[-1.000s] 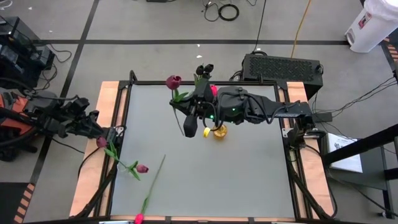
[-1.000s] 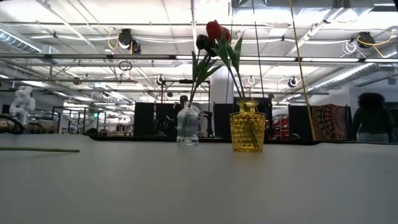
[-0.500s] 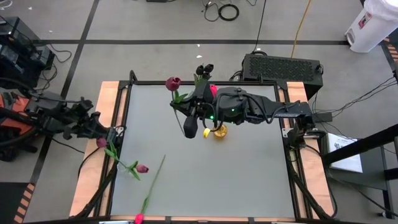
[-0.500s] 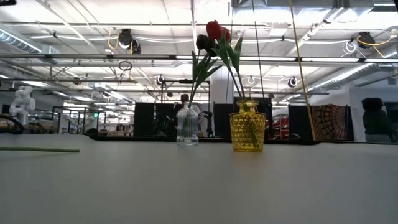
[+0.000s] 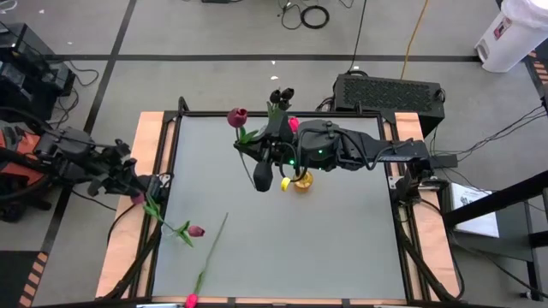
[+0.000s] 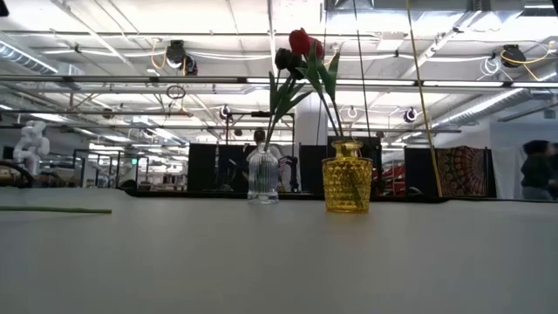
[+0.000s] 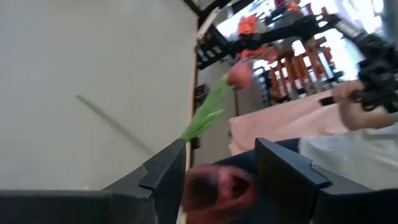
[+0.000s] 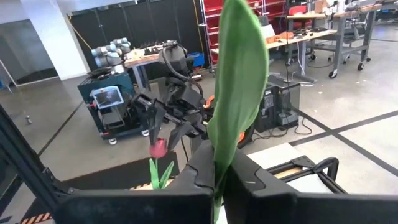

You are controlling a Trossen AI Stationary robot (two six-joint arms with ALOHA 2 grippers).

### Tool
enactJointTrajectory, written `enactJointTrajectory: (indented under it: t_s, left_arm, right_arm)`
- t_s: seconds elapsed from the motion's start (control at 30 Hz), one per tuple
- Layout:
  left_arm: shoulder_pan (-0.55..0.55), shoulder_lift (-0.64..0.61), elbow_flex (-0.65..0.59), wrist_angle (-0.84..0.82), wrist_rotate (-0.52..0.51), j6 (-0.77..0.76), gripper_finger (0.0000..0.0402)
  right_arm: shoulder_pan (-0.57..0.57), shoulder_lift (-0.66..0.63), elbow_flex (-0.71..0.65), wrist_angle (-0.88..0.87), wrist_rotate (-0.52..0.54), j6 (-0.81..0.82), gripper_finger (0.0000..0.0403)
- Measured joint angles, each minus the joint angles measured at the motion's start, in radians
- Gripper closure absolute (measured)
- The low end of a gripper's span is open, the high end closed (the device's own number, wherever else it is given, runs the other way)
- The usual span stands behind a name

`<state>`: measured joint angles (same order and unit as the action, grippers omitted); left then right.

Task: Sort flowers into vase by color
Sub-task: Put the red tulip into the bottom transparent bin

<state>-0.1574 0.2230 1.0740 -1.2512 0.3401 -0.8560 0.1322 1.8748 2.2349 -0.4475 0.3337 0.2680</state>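
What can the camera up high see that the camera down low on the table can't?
Only the high view shows both arms: the left gripper open by the table's left edge, the right gripper shut over the vases, and loose tulips lying on the table. Only the low view shows the clear vase and the room behind. Both show the yellow vase.

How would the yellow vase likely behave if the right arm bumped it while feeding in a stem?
The yellow vase looks squat and broad-based, so it would probably slide rather than tip. It appears to be glass, so likely fragile. Its tall tulips may make it slightly top-heavy.
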Motion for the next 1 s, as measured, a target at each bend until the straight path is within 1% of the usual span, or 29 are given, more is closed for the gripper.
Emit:
enactJointTrajectory:
  t_s: [0.07,0.2,0.47,0.6,1.0]
  left_arm:
    - [0.0,0.0,0.0,-0.029,-0.013,0.027,0.0204]
    - [0.0,0.0,0.0,-0.041,-0.03,0.023,0.0204]
    - [0.0,0.0,0.0,0.015,0.047,-0.055,0.0204]
    - [0.0,0.0,0.0,0.037,0.06,-0.095,0.0204]
    - [0.0,0.0,0.0,0.04,0.198,-0.223,0.0204]
  right_arm:
    - [0.0,0.0,0.0,0.0,0.0,0.0,0.0403]
    - [0.0,0.0,0.0,0.0,0.0,-0.002,0.0403]
    - [-0.001,0.0,0.0,-0.023,0.0,-0.003,0.0403]
    - [-0.002,0.0,0.0,-0.034,0.0,-0.003,0.0403]
    - [-0.002,0.0,0.0,-0.042,0.0,0.0,0.0403]
